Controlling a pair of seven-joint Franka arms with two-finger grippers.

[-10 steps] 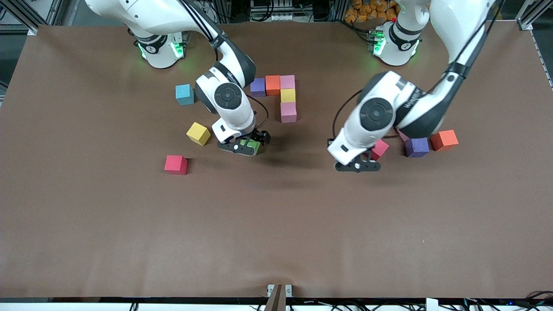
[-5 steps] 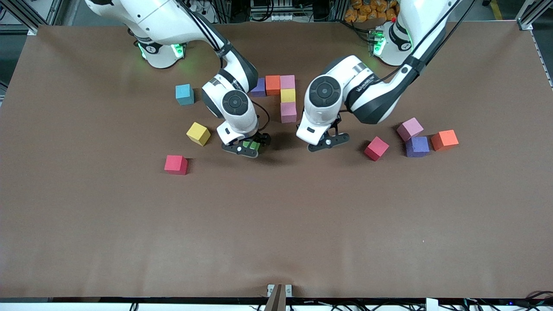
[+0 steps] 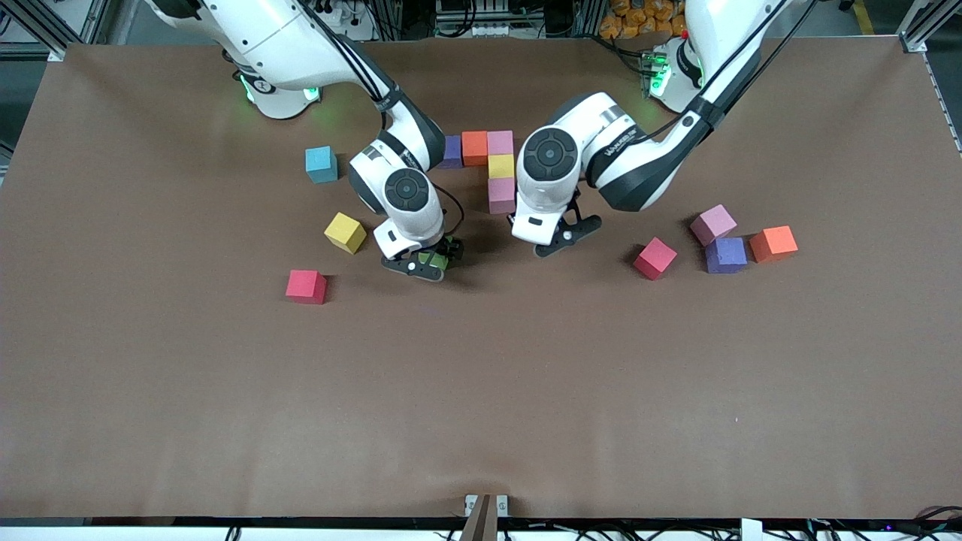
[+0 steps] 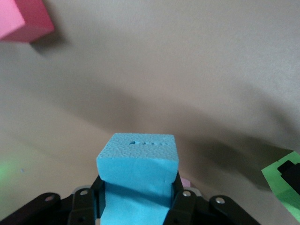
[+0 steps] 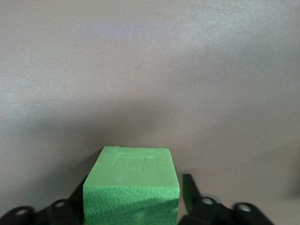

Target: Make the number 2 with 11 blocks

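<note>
Purple (image 3: 451,150), orange (image 3: 474,147) and pink (image 3: 500,143) blocks form a row. A yellow block (image 3: 501,166) and a pink block (image 3: 501,195) continue it toward the front camera. My left gripper (image 3: 560,237) (image 4: 138,187) hangs over the table beside that last pink block, shut on a blue block (image 4: 138,159) which the wrist hides in the front view. My right gripper (image 3: 422,263) (image 5: 133,187) stands open astride the green block (image 3: 434,260) (image 5: 131,183) on the table, with a gap at one finger (image 5: 187,183).
Loose blocks toward the right arm's end: blue (image 3: 321,164), yellow (image 3: 345,232), red (image 3: 306,286). Toward the left arm's end: red (image 3: 654,258), pink (image 3: 712,224), purple (image 3: 724,255), orange (image 3: 773,243). The left wrist view shows a red block (image 4: 21,18) and the green block's corner (image 4: 280,185).
The left arm swung from beside the red block toward the laid blocks, then slowed there. The right gripper's fingers have come closer together around the green block.
</note>
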